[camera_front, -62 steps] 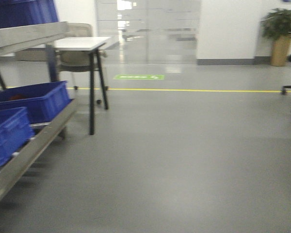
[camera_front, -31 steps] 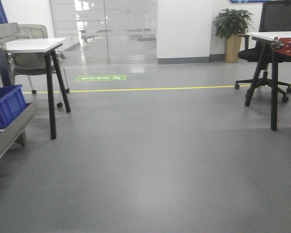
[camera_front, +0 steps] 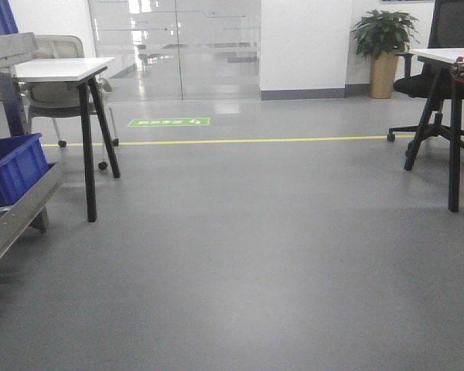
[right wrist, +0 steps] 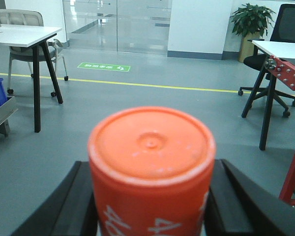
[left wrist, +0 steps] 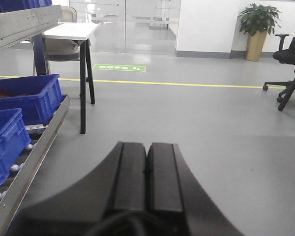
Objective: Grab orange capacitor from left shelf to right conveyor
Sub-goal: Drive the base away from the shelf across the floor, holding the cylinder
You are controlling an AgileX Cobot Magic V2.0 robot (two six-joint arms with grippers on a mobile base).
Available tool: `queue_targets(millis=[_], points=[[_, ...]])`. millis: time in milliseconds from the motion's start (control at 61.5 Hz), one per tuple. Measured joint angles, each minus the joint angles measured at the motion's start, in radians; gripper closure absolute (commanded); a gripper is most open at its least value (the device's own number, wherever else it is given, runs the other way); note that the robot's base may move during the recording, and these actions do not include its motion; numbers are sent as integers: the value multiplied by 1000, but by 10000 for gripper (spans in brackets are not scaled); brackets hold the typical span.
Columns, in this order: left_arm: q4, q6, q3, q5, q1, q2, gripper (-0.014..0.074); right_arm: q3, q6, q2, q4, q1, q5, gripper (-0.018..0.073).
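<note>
While the right gripper (right wrist: pixel 151 201) is pinching the orange capacitor (right wrist: pixel 151 152) upright, bottom centre of its wrist view, the left gripper (left wrist: pixel 146 172) is hanging over the floor (left wrist: pixel 211 128) with jaws pressed together, holding nothing. The shelf (left wrist: pixel 19 27) is sitting upper left, and the conveyor (right wrist: pixel 286 73) is peeking in red at the right edge.

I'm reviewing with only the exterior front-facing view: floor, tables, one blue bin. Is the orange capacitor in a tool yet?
Observer: Yes. In the right wrist view the orange capacitor stands upright between the fingers of the right tool.
Operator: And the other arm?
Observer: The left tool is shut, fingers together, nothing between them.
Operator: Is the drop-off in sight?
Observer: The right wrist view shows the conveyor only as a red frame with silver bolts at its right edge; the belt is not visible.
</note>
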Motion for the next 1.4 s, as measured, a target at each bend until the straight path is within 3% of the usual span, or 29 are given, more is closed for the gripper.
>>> queue_targets(millis=[1398], points=[[0,0,0,0,0,0,723,0,0,0,0,0,0,489]])
